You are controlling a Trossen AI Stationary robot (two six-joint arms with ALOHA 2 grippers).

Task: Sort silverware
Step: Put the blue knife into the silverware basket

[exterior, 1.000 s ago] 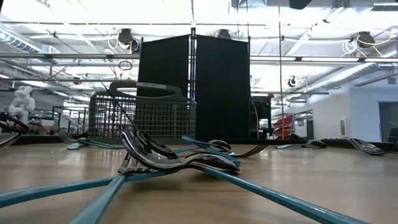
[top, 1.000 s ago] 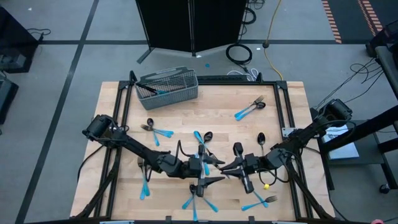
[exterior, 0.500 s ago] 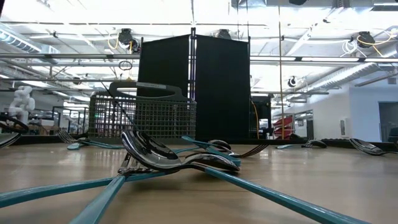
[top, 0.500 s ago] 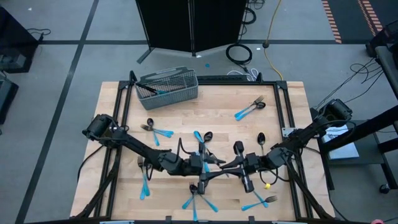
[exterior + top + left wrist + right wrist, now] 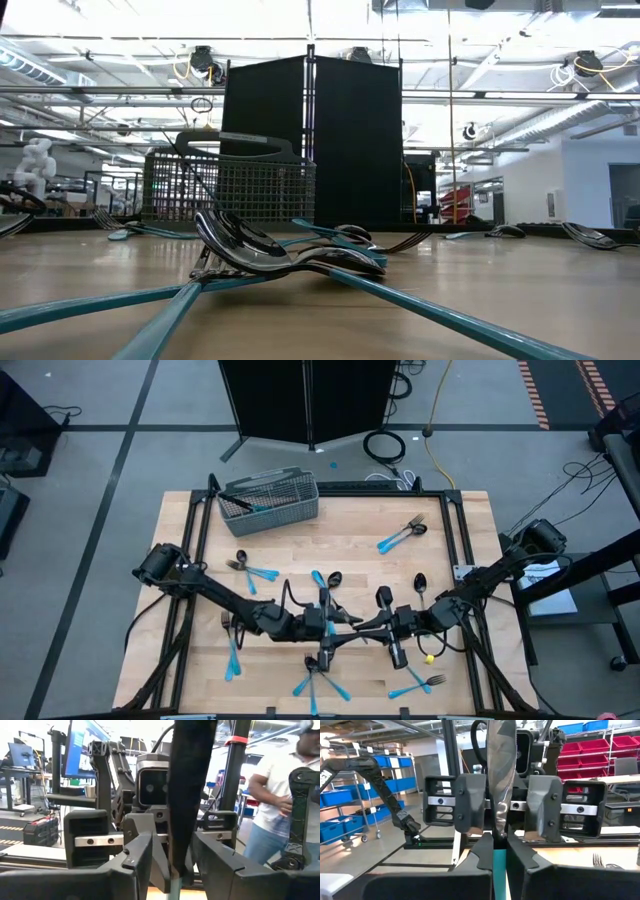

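Note:
Above the table's middle my two grippers meet tip to tip. My right gripper point(image 5: 499, 842) is shut on one piece of silverware point(image 5: 358, 626) with a light-blue handle and a metal head point(image 5: 501, 760); whether it is a fork, spoon or knife does not show. My left gripper point(image 5: 172, 850) faces it, and its fingers point(image 5: 470, 802) stand on either side of the head with a gap on at least one side. More silverware point(image 5: 318, 678) lies scattered on the wooden table. None of it is in a gripper. My right gripper pinches the light-blue handle point(image 5: 499, 867) between its two fingers, which lie along it. The metal head rises past the fingertips, tilted upward, and the piece is lifted clear of the table. My left gripper's fingers flank the head point(image 5: 187, 780); whether a pad touches it, I cannot tell.
A grey wire-mesh basket point(image 5: 268, 502) stands at the far left of the table. Silverware lies in small groups at the near middle point(image 5: 270, 255), left point(image 5: 232, 650), far right point(image 5: 400, 536) and near right point(image 5: 420, 682). A person point(image 5: 280, 795) stands beyond the table.
My left gripper's fingers have drawn closer together around the head of the held piece. Both arms have kept their place, and the piece stays in my right gripper.

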